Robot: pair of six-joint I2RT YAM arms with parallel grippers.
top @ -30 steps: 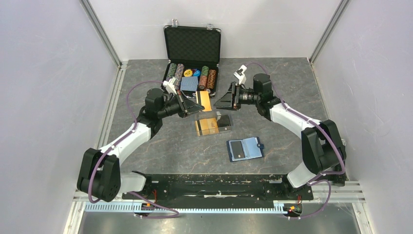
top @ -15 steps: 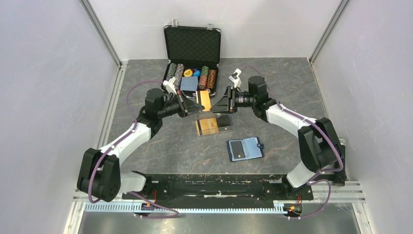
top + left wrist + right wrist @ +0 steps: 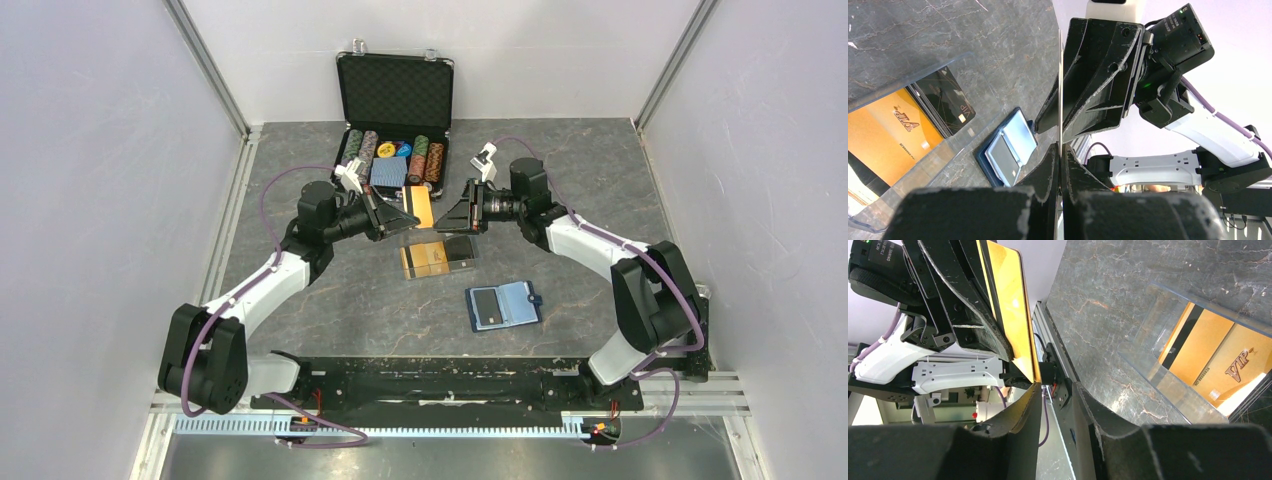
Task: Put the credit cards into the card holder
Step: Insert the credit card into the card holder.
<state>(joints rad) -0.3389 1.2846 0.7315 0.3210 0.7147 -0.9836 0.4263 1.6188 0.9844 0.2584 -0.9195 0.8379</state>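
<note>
Gold card hangs upright over the far end of the tray, well apart from the holder, which lies open & flat near-right of the tray. Progress, as I read it: early. Holder's right half shows bare blue pockets. Its left half has a grey panel, can't tell if that's a card or a window. At least a 2nd gold card & a dark card sit in the tray, so most of the job is left. Step in hand looks like a handover btw arms. L gripper is clamped tight on the raised card, pinching its left side. R gripper sits at the card's right w/ jaws part-way apart, just short of that edge. Its wrist view shows a gap btw the fingers, w/ the card close against one of them, so no grip there yet as far as I can see.
</note>
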